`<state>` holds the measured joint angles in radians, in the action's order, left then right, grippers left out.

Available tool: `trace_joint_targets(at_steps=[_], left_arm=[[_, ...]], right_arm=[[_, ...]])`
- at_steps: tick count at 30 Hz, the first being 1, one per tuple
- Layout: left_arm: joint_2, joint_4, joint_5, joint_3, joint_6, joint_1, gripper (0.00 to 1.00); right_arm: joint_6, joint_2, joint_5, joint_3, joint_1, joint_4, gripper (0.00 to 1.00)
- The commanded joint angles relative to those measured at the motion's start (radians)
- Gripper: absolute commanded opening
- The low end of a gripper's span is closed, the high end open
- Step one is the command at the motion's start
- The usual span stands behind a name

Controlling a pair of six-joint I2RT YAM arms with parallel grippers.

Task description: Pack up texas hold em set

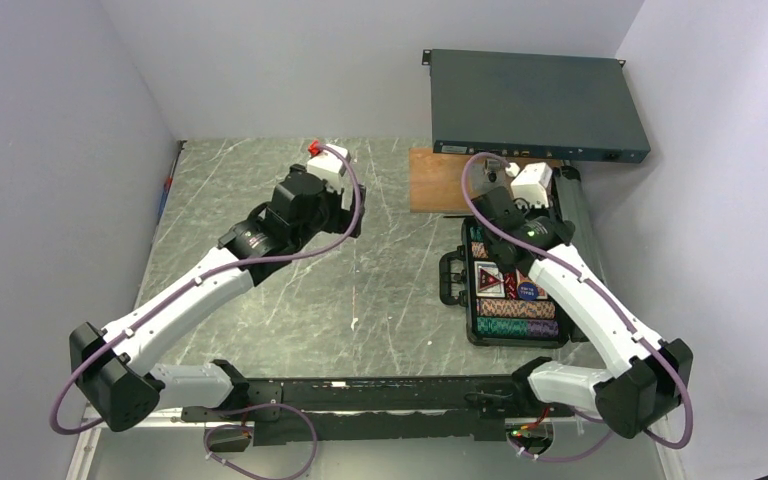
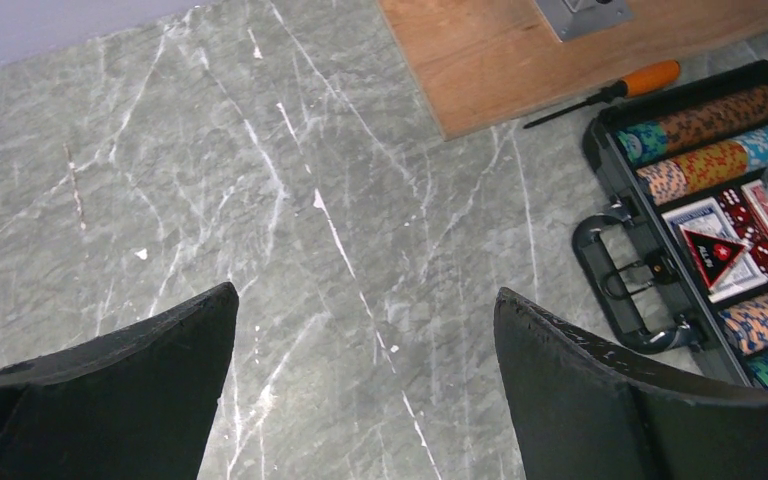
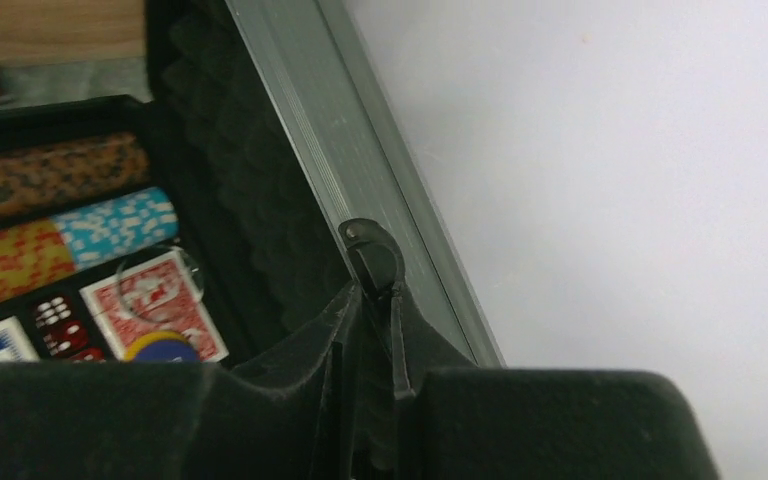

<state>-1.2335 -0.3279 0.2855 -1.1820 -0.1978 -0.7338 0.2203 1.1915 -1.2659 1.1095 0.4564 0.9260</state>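
"Where was the case?"

"On the right part of the table. Its handle was on the left side. Its lid stood up on the right side."

"What lay in it?"

"Rows of chips at the back and the front, with cards and dice between them."

"And behind it?"

"A screwdriver on the table, then a board, then a big flat box."

"And the arms?"

"The left end effector hung over the table, left of the case. The right end effector was at the lid's edge, pinching it."

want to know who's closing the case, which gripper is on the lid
The right gripper: it is pinched shut on the edge of the raised lid. The left gripper hangs wide open above the table, touching nothing.
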Motion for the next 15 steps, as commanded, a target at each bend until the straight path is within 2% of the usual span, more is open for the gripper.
trace_joint_targets(at_steps=[1,6,11,14,15], left_arm=[[-0.007,-0.005,-0.018,-0.014,-0.012,0.045,0.99],[-0.037,-0.021,-0.038,-0.028,-0.024,0.070,0.99],[-0.051,-0.022,-0.028,-0.027,-0.018,0.078,0.99],[-0.061,-0.029,-0.016,-0.033,-0.011,0.081,0.99],[-0.062,-0.029,-0.015,-0.033,-0.010,0.081,0.99]], right_arm=[[0.190,0.025,0.282,0.015,0.056,0.052,0.18],[0.215,0.006,0.518,0.039,0.161,0.040,0.44],[0.146,-0.128,1.039,-0.022,0.194,-0.193,0.62],[0.198,-0.211,1.123,-0.111,0.194,-0.303,0.96],[0.213,-0.230,1.094,-0.140,0.194,-0.320,0.99]])
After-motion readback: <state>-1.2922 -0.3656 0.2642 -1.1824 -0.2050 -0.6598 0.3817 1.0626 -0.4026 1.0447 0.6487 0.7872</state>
